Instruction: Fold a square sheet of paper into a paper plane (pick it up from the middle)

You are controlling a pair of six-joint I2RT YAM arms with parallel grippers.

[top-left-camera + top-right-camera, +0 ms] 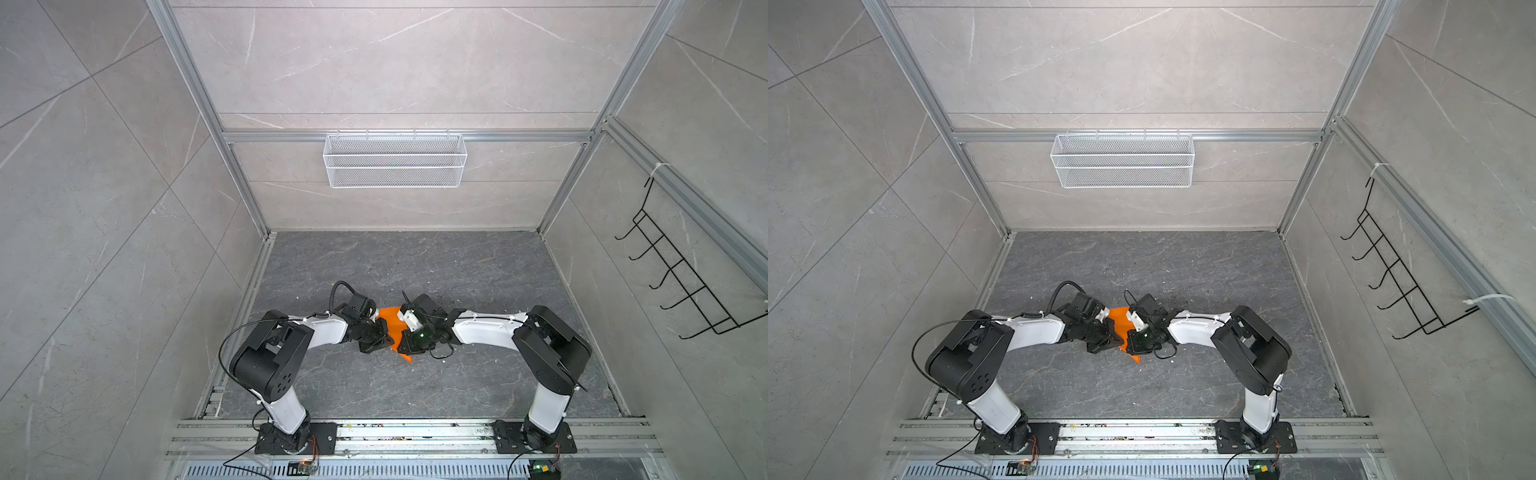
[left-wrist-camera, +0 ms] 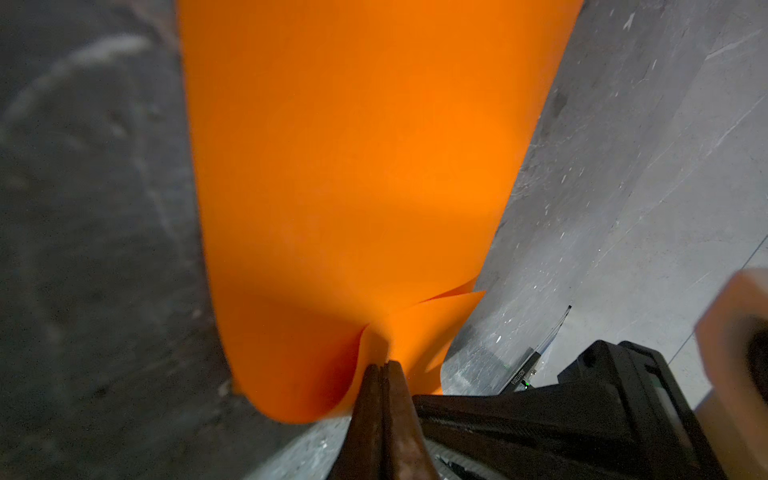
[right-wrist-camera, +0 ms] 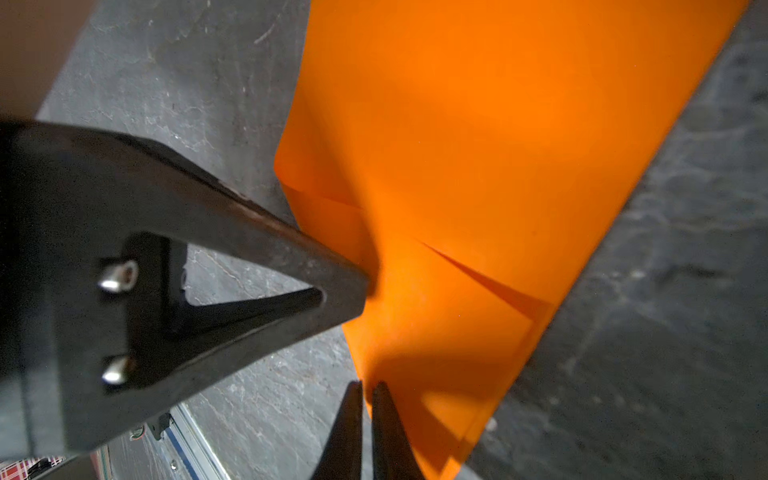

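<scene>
Grey stone tabletop [image 1: 415, 386], pale tiled walls [image 1: 104, 166], mesh basket [image 1: 395, 166], left jaws and right jaws clamped on orange paper [image 1: 389, 322].

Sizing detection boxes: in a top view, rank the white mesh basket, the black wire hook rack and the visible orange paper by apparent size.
1. black wire hook rack: widest span, though only thin wire.
2. white mesh basket: close behind.
3. orange paper: far smallest, partly covered.
</scene>
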